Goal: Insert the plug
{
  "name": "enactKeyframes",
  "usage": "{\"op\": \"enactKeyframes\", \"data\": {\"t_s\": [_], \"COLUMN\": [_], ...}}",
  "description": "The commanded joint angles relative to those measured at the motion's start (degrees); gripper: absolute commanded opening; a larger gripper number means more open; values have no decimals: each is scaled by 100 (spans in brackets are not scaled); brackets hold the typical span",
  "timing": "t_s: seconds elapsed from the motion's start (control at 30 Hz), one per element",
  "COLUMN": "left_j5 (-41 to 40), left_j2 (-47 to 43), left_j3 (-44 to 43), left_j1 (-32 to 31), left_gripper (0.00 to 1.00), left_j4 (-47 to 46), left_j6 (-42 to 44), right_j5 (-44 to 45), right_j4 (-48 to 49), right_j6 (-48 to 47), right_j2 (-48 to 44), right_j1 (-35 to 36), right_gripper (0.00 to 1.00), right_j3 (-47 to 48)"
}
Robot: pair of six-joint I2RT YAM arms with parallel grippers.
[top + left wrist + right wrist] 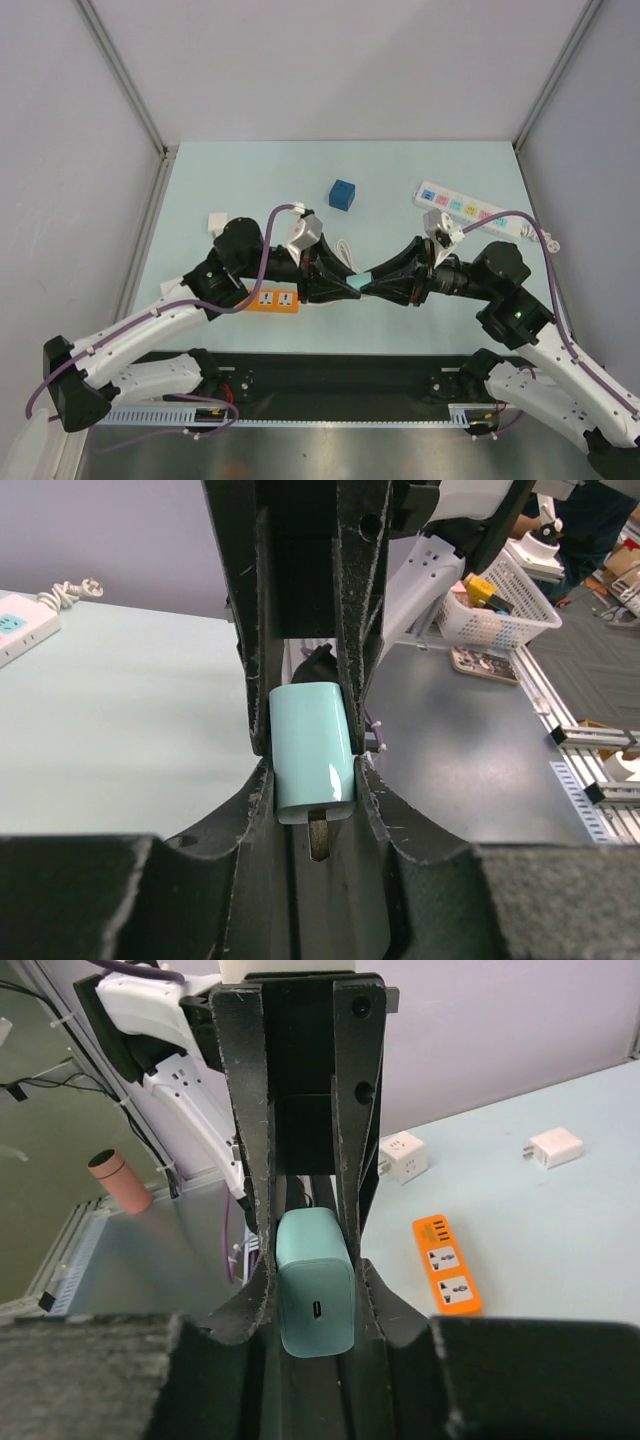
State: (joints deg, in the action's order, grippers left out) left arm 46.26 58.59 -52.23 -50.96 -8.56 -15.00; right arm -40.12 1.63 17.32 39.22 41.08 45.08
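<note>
A small solid blue cube sat free on the pale green table (240, 175), toward its far side, with no arm touching it. To its right, well apart, lay the white power strip (470, 212) with its coloured sockets, set at a slant. The two arms met nearer the front, their ends pointed at one another above the table. The left gripper (338, 284) and the right gripper (376, 283) had their jaws narrowed on one and the same thing: a mint-green charger block (354, 284). In the left wrist view this block (315, 745) stood pinched between the near pair of fingers, with the other arm's fingers (350, 630) flanking its far end, and a metal prong (320, 840) showed at its near end. The right wrist view gave the opposite face of the block (316, 1295), which bore a small slot-shaped port (318, 1311), held the same way. An orange power strip (272, 299) lay on the table under the left arm, and a small white square block (217, 220) rested near the left edge – apart from the blue cube.
</note>
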Motion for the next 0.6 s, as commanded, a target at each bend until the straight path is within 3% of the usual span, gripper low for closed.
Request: {"op": "enactKeyframes", "data": {"t_s": [0.0, 0.03, 0.1, 0.13, 0.2, 0.4, 0.57], "left_j5": [-11, -194, -406, -694, -968, -2766, -3939], "left_j2": [-14, -23, -58, -84, -111, -330, -611], "left_j3": [-68, -68, -68, -68, -86, -112, -42], "left_j1": [-28, -37, -28, -28, -28, -28, -28], "left_gripper": [10, 28, 50, 71, 100, 100, 100], "left_j4": [-244, -208, -103, -50, 107, 503, 671], "left_j6": [33, 50, 59, 85, 138, 235, 349], "right_j5": [4, 169, 355, 730, 1337, 3122, 5503], "right_j4": [119, 58, -48, -127, -643, -1812, -3368], "right_j6": [-36, -53, -53, -27, 78, 701, 2106], "right_j2": [24, 7, -46, -55, -20, 418, 1095], "right_j1": [49, 49, 49, 49, 32, -354, -960], "right_gripper": [14, 0, 0, 0, 0, 0, 0], "right_j3": [27, 36, 36, 71, 237, 791, 1799]}}
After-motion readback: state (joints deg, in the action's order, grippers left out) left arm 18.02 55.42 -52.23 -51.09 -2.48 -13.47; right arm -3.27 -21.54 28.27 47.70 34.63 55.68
